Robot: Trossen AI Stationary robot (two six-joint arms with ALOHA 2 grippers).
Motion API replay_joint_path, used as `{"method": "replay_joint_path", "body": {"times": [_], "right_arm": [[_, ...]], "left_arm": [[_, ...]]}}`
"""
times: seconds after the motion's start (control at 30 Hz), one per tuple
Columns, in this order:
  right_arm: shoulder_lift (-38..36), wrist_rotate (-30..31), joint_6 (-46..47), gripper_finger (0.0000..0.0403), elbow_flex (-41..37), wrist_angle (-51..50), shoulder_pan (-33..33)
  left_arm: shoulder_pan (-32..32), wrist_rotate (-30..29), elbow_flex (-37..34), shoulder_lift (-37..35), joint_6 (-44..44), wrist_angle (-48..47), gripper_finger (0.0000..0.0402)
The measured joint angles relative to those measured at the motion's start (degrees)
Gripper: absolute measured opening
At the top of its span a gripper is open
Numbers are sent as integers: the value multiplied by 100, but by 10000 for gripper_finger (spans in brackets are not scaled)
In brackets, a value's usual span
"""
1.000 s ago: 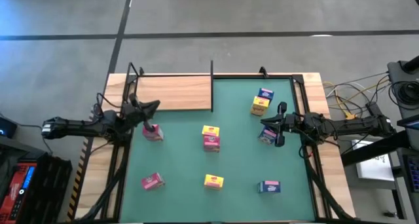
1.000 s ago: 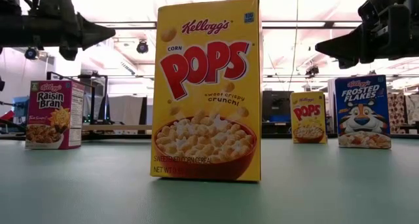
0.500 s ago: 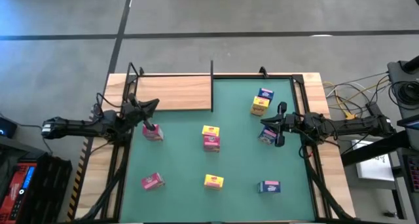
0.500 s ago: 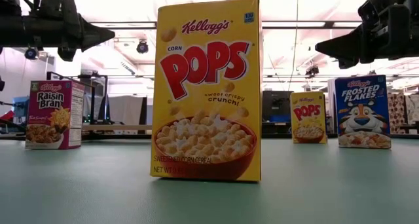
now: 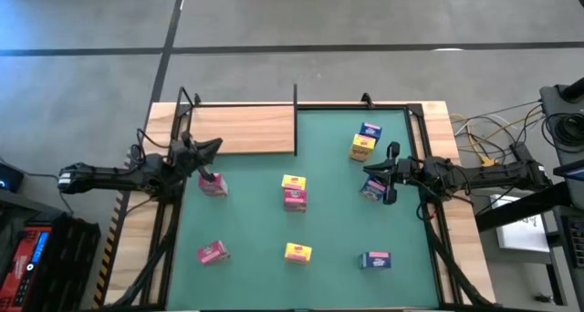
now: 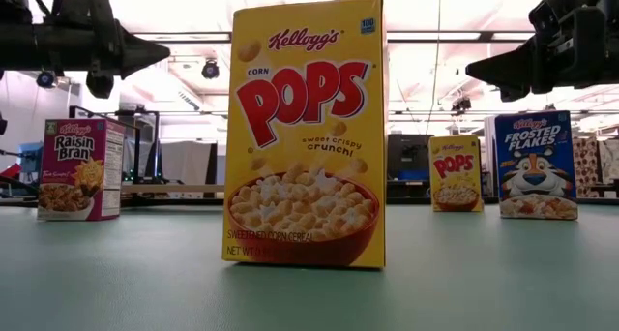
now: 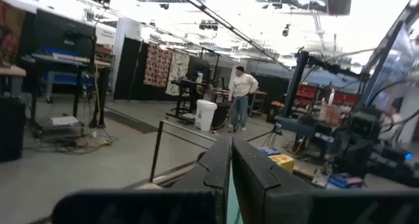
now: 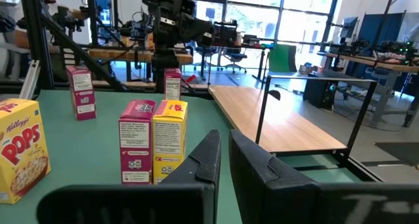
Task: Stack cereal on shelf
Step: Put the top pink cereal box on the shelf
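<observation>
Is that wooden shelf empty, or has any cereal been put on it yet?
Empty. From above, the shelf shows only bare wood between its black posts; every cereal box, like the Corn Pops box, stands on the green mat.

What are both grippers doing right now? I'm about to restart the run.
Left gripper: closed, holding nothing.
Right gripper: closed, holding nothing.

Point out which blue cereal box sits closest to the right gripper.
The blue box right beside the right gripper, partly under its shut fingers at the mat's right side. The other blue boxes stand apart: one near the mat's far edge, one near its front edge.
</observation>
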Motion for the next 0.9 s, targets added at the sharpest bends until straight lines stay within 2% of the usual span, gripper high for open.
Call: {"method": "replay_joint_path", "body": {"times": [0.07, 0.27, 0.9], "right_arm": [[2, 2, 0, 22, -2, 2, 0], [2, 0, 0, 22, 0, 0, 0], [0, 0, 0, 22, 0, 0, 2]], "left_arm": [[0, 103, 0, 0, -247, -1, 0], [-4, 895, 0, 0, -205, 52, 0], [0, 998, 0, 49, -371, -99, 0]]}}
